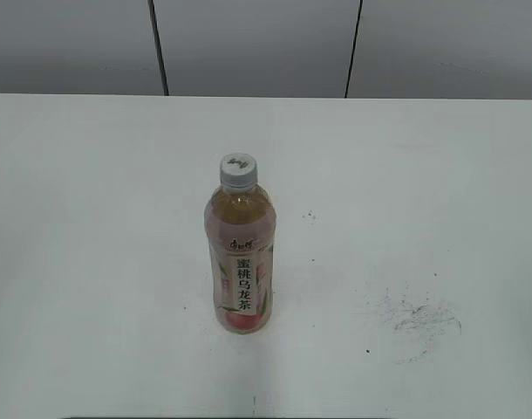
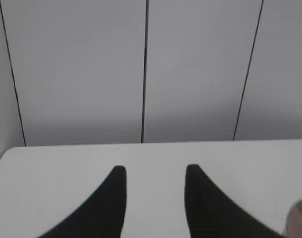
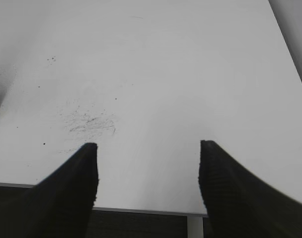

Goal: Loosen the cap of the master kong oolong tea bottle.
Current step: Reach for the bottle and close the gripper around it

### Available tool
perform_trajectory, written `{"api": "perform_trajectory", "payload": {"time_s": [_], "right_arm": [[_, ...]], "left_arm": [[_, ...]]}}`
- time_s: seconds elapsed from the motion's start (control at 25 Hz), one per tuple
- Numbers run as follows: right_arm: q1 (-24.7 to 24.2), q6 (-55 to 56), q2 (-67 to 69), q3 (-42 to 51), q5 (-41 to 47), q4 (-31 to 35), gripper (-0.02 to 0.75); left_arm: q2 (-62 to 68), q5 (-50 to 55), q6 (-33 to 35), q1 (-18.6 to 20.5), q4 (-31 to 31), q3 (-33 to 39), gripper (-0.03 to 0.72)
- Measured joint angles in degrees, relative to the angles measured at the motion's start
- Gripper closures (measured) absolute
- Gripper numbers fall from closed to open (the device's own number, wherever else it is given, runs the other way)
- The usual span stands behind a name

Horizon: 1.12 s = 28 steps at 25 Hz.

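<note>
Both grippers, left gripper [image 2: 155,171] and right gripper [image 3: 148,146], hang released and empty. The master kong oolong tea bottle [image 1: 241,262] stands mid-surface [image 1: 440,175], cap [image 1: 238,171] on. Unsteadied, the slim bottle could topple when twisted.

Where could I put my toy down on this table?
Almost anywhere: only the oolong tea bottle stands on the white table, mid-table. Left of it is bare to the edge. Right is free too, but has dark scuff marks. Nowhere is crowded.

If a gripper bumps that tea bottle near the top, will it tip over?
Probably. The bottle stands tall and slim on a narrow base. It looks nearly full, so likely heavy for its size. Its cap is still on, so spilling seems unlikely.
</note>
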Motion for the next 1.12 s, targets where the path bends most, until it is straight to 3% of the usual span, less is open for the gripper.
{"api": "perform_trajectory", "payload": {"time_s": [0.16, 0.4, 0.52, 0.72, 1.12], "right_arm": [[0.0, 0.0, 0.0, 0.0, 0.0, 0.0, 0.256], [0.0, 0.0, 0.0, 0.0, 0.0, 0.0, 0.256], [0.0, 0.0, 0.0, 0.0, 0.0, 0.0, 0.256], [0.0, 0.0, 0.0, 0.0, 0.0, 0.0, 0.256], [0.0, 0.0, 0.0, 0.0, 0.0, 0.0, 0.256]], "left_arm": [[9.7, -11.6, 0.0, 0.0, -4.0, 0.7, 0.414], [27.1, -28.1, 2.6, 0.0, -6.2, 1.0, 0.2], [35.5, -35.3, 2.8, 0.0, -6.5, 1.0, 0.132], [49.1, -47.8, 2.7, -2.9, -7.3, 1.0, 0.111], [73.0, -76.8, 0.8, -11.5, 0.4, 1.0, 0.11]]}}
